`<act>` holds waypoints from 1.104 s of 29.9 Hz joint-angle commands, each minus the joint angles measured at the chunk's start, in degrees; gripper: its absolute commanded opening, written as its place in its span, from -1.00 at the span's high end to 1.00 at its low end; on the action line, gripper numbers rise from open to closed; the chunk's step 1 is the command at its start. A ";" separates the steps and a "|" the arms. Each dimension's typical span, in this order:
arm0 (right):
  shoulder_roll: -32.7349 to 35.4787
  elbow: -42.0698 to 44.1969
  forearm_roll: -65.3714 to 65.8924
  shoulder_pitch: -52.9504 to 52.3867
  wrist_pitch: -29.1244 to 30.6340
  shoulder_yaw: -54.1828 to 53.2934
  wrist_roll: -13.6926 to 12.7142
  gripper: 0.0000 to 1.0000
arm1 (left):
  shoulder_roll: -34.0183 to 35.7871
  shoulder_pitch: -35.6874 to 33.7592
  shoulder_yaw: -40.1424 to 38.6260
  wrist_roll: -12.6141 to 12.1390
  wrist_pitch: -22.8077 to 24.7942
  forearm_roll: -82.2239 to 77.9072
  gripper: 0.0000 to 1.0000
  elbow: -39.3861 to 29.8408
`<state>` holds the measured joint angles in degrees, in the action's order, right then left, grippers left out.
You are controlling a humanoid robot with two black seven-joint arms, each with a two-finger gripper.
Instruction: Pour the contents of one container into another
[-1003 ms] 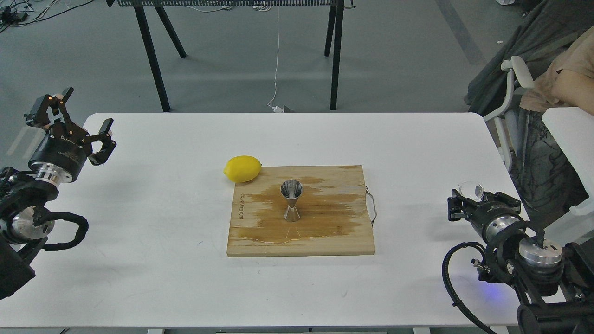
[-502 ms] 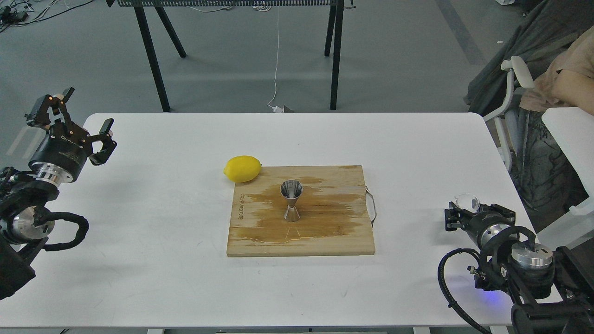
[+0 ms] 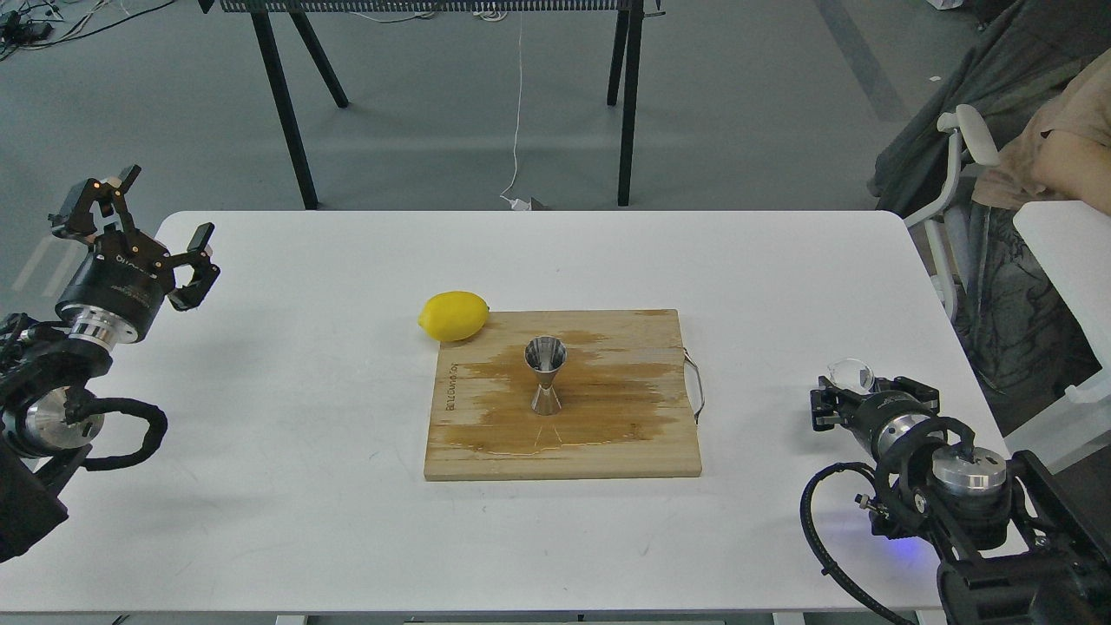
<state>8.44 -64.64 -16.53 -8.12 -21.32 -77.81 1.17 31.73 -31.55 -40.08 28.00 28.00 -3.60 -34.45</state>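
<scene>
The steel hourglass jigger [image 3: 545,375] stands upright in the middle of the wooden cutting board [image 3: 642,443], on a dark wet patch. The small transparent cup [image 3: 851,373] is far to the right of the board, low over the table near its right edge, and my right gripper [image 3: 859,395] is shut on it. My left gripper [image 3: 149,224] hangs open and empty above the table's far left corner, well away from both containers.
A yellow lemon [image 3: 453,315] lies touching the board's back left corner. The board has a wire handle [image 3: 694,382] on its right side. A person in a chair [image 3: 1024,156] sits past the white table's [image 3: 260,486] right end.
My right gripper has moved left and lower in view, carrying the transparent cup with it. The left gripper, jigger and lemon have stayed put.
</scene>
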 commanded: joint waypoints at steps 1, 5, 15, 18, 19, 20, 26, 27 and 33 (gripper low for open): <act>0.09 0.39 0.01 -0.05 0.14 0.55 0.06 0.01 | 0.00 0.00 0.00 0.00 0.00 0.08 -0.98 0.00; 0.08 0.74 0.01 -0.14 0.14 0.55 -0.03 -0.01 | 0.09 0.26 -0.09 0.00 0.00 0.08 -0.98 0.00; 0.09 0.39 0.01 -0.49 0.14 0.55 -0.03 -0.58 | 0.09 0.53 -0.09 0.00 0.00 0.08 -0.98 0.00; 0.09 0.39 0.01 -0.49 0.14 0.55 0.06 -0.75 | 0.09 0.53 -0.09 0.00 0.00 0.08 -0.98 0.00; 0.17 0.39 0.01 -0.49 0.14 0.55 -0.03 -0.79 | 0.09 0.53 -0.09 0.00 0.00 0.08 -0.98 0.00; 0.09 0.39 0.01 -0.49 0.14 0.55 0.06 -0.84 | 0.09 0.53 -0.09 0.00 0.00 0.08 -0.98 0.00; 0.17 -0.13 -0.08 -0.49 0.14 0.55 -0.03 -0.91 | 0.09 0.53 -0.09 0.00 0.00 0.08 -0.98 0.00; 0.26 -0.22 -0.08 -0.49 0.14 0.55 -0.03 -0.91 | 0.09 0.53 -0.09 0.00 0.00 0.08 -0.98 0.00; 0.61 -0.75 -0.08 -0.49 -0.04 0.46 -0.03 -0.93 | 0.00 0.53 0.00 0.00 0.00 0.08 -0.98 0.00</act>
<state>8.96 -65.17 -16.63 -8.63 -21.25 -77.26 1.15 31.81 -31.02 -40.17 28.00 28.00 -3.51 -34.45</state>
